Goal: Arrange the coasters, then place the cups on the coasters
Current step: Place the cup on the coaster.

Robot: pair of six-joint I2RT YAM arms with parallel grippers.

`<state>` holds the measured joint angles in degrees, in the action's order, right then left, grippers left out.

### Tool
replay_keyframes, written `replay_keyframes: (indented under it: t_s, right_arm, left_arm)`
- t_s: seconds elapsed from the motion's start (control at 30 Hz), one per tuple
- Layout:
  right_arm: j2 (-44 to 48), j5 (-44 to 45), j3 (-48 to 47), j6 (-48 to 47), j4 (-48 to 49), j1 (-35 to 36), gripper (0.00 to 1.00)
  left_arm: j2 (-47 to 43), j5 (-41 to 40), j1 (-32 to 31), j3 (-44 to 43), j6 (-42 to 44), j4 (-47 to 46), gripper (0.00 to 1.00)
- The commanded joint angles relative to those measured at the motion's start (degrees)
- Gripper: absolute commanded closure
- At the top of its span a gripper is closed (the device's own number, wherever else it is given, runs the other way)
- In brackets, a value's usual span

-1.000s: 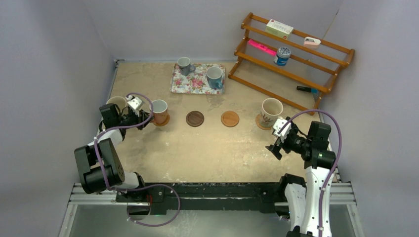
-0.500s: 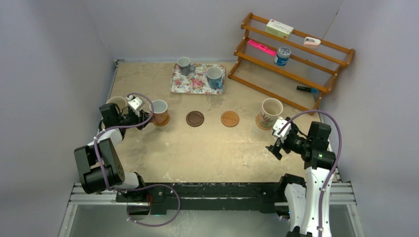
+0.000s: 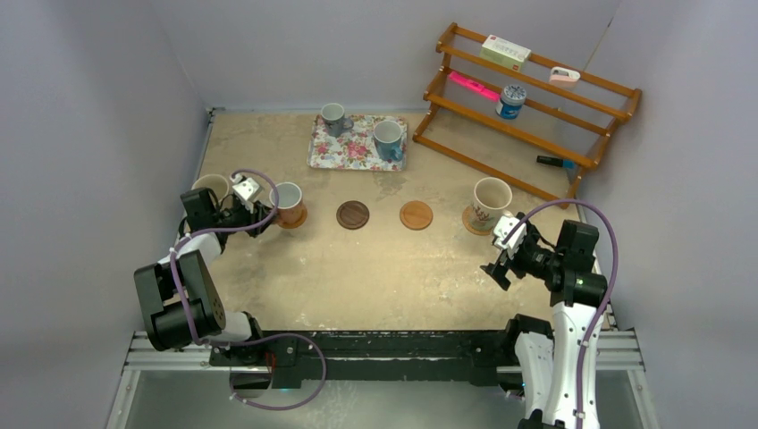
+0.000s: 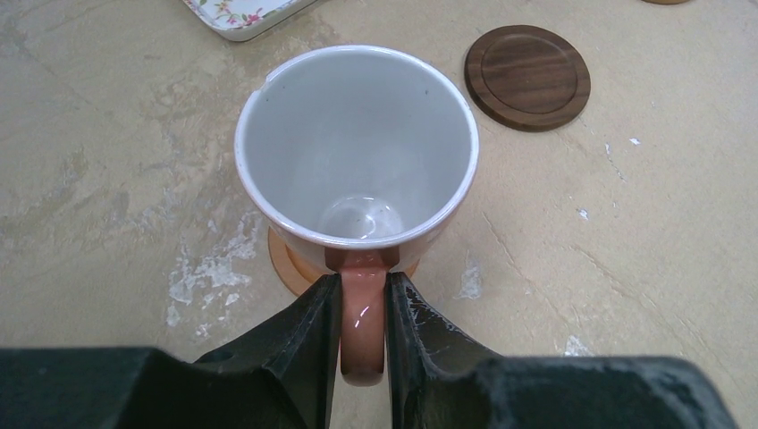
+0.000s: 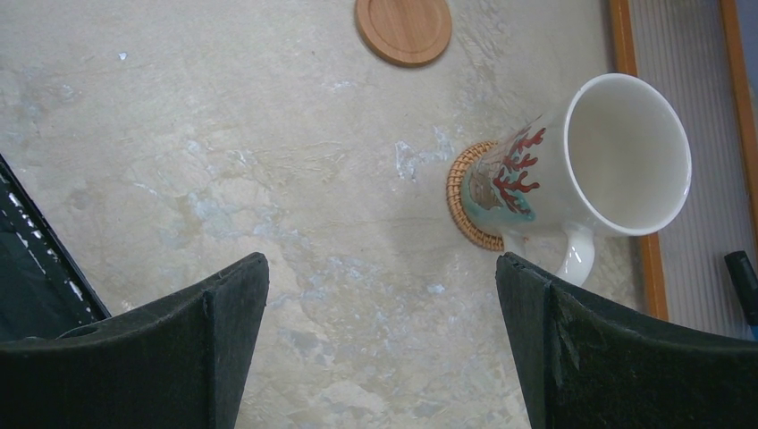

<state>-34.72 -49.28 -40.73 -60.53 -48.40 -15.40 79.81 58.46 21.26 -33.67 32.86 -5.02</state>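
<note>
Cream mug [image 5: 527, 192]: red branching print; reddish mug [image 4: 357, 152] held by left pincer [image 4: 362, 280].

From the left wrist, the reddish mug [image 4: 357, 152] covers all but a crescent of its orange coaster [image 4: 288, 261], and the top edge cuts the floral tray [image 4: 246, 13]. From the right wrist, the coral-print mug [image 5: 617, 152] hides half its woven coaster [image 5: 465, 201]; a dark object [image 5: 742, 281] at the right edge cannot be identified. From above, the left arm [image 3: 201, 214] partly hides the far-left cream mug [image 3: 213, 184].
</note>
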Motion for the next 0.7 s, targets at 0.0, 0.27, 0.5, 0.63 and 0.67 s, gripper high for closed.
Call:
replay_keyframes:
  t_s: [0.0, 0.27, 0.5, 0.63, 0.67]
  right_arm:
    - [0.26, -2.32, 0.28, -0.75, -1.38, -0.16, 0.01]
    - [0.25, -2.40, 0.25, -0.97, -1.60, -0.20, 0.01]
    - [0.27, -2.36, 0.30, -1.07, -1.68, -0.20, 0.01]
    - [0.30, -2.40, 0.29, -1.12, -1.77, -0.19, 0.01]
    - [0.31, -2.35, 0.26, -1.16, -1.77, -0.16, 0.01]
  left_arm:
    - [-1.66, 1.67, 0.37, -1.95, 2.59, -0.58, 0.73]
    - [-1.86, 1.20, 0.39, -2.01, 3.40, 0.21, 0.73]
    - [-2.17, 0.49, 0.37, -2.34, 4.22, 1.09, 0.73]
    - [-2.67, 0.35, 0.37, -2.36, 4.68, 1.68, 0.73]
    - [-2.84, 0.23, 0.37, -2.36, 4.73, 1.80, 0.74]
